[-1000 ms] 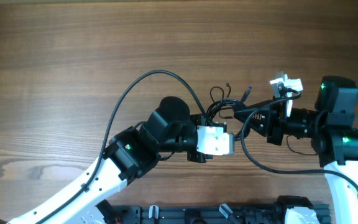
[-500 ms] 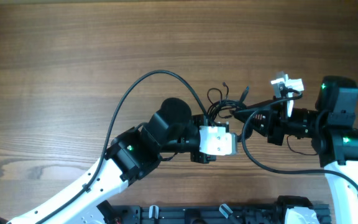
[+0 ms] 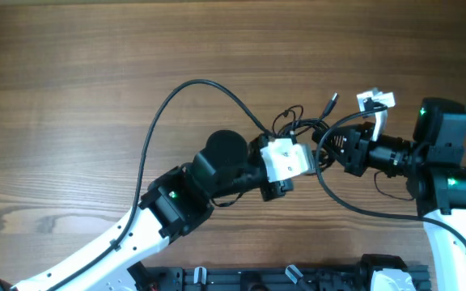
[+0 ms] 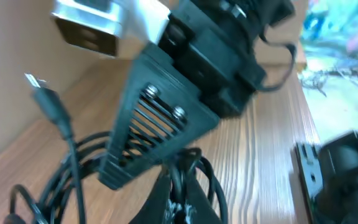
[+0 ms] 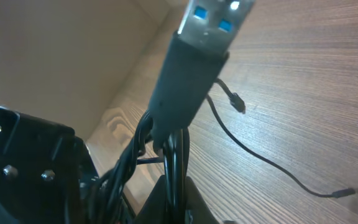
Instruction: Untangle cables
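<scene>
The cables (image 3: 296, 123) are a small tangle of thin black wires held between my two grippers at the middle of the table, with a plug end (image 3: 330, 101) sticking out toward the far side. My left gripper (image 3: 302, 134) is shut on strands of the bundle (image 4: 182, 171), its fingertips (image 4: 166, 202) pinched together. My right gripper (image 3: 328, 142) faces it from the right and is shut on several strands (image 5: 173, 162). A USB plug (image 5: 207, 37) with blue contacts rises above those fingers. One loose thin wire (image 5: 253, 152) trails across the wood, ending in a small plug (image 5: 238, 106).
The left arm's thick black cable (image 3: 186, 93) arcs over the wooden table (image 3: 95, 65) left of the tangle. The right arm's thick cable (image 3: 338, 202) loops below the grippers. A black rail (image 3: 281, 279) runs along the near edge.
The left gripper has closed on the strands. Both grippers and the bundle have shifted toward the far side, and the plug end now points up and to the right.
</scene>
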Available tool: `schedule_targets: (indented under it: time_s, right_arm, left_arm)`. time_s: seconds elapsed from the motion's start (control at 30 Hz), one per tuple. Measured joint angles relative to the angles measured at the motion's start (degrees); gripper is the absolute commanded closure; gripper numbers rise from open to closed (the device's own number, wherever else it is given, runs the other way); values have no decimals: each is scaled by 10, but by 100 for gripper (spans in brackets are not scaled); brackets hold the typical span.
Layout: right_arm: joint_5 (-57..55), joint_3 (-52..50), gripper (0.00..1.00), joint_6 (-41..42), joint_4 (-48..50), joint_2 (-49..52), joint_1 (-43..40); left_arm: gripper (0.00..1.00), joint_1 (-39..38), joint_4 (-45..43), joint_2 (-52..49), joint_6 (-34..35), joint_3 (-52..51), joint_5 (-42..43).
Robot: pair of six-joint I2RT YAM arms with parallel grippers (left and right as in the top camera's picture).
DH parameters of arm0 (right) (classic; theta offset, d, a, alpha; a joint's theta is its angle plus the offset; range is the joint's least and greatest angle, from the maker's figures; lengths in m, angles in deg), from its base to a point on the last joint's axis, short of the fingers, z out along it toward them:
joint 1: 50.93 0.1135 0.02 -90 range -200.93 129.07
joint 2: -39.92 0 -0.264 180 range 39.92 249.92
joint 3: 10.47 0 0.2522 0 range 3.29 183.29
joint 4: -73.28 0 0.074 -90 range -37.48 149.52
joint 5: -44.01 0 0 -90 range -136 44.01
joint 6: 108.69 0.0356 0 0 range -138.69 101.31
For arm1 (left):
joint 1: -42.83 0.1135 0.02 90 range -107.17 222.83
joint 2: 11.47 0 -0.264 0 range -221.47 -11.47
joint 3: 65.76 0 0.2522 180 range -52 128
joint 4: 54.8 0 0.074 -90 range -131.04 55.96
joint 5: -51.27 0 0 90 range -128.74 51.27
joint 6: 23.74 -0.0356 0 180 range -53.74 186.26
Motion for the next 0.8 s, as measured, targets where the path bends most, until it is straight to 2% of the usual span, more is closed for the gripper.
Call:
schedule_targets:
  time_s: [0.1, 0.33, 0.6, 0.8]
  right_arm:
    - [-1, 6, 96, 5, -8, 0, 0]
    - [-11, 12, 96, 22, -12, 0, 6]
    - [-18, 18, 96, 39, -12, -2, 11]
    - [-39, 18, 96, 63, -4, -2, 11]
  left_arm:
    - [96, -6, -28, 7, 45, -2, -33]
    - [96, -6, -56, 29, 71, -11, -71]
    - [96, -13, -73, 78, 216, -18, -256]
    - [96, -13, -83, 88, 247, -18, -276]
